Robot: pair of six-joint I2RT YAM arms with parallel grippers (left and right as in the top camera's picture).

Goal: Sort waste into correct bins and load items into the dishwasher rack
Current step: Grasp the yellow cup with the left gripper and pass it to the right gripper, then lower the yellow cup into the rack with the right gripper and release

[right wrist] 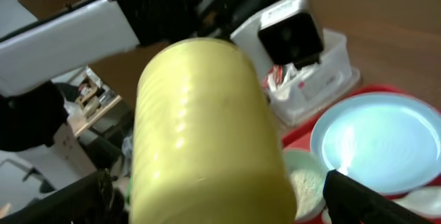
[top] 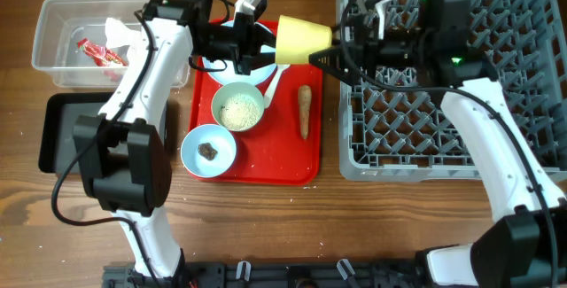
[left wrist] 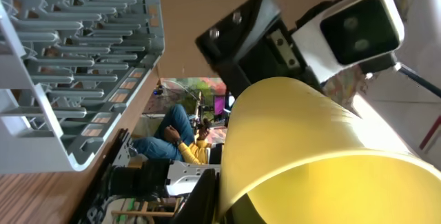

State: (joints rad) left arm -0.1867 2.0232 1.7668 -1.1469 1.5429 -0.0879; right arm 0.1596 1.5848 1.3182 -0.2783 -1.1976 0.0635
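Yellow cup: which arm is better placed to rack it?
Right. The right claw is at the yellow cup, beside the dishwasher rack; the left claw is over the red tray, at the cup too.

Red tray [top: 276,160], table [top: 266,226], perhaps a person [left wrist: 176,138]

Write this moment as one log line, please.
yellow cup held above red tray edge | left jaws shut on cup | right jaws open around it

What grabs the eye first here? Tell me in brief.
The yellow cup, held sideways in the air between the left gripper and right gripper, above the red tray's edge nearest the grey rack. Next, the pale green bowl of white crumbs on that tray.
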